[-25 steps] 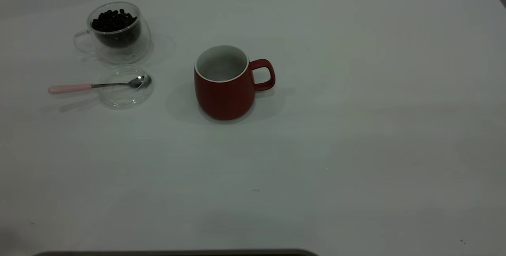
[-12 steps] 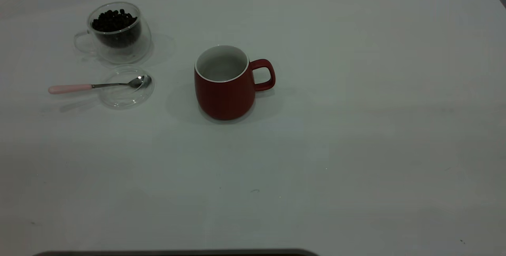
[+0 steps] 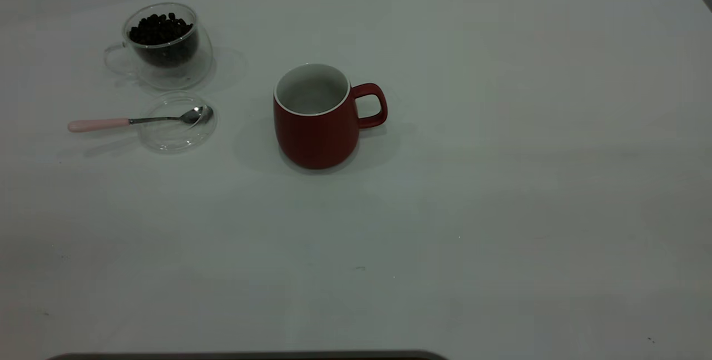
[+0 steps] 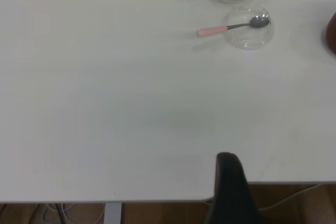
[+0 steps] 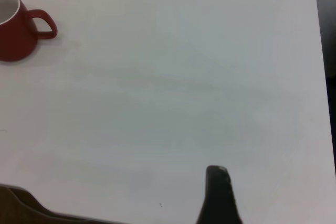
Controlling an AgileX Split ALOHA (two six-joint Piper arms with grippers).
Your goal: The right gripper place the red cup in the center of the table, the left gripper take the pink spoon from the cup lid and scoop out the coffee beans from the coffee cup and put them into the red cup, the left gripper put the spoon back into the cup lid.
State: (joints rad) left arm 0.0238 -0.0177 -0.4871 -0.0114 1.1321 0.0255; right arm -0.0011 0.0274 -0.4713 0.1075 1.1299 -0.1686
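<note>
Left end effector (image 4: 231, 192) prob. parked, 1 red cup (image 3: 316, 118), 1 pink spoon (image 3: 139, 121)

Left pincer (image 4: 231, 192) and right pincer (image 5: 219, 195) cut off by frame edge, fingers' spread untellable

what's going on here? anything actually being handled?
Nothing is being handled right now. The red cup stands upright near the middle of the table, and no beans show inside it. The pink spoon lies with its bowl on the cup lid and its handle sticking out over the table. The coffee cup just behind the lid holds the coffee beans. Neither arm appears in the exterior view; each wrist view shows only a dark tip of its own claw at the near table edge.
</note>
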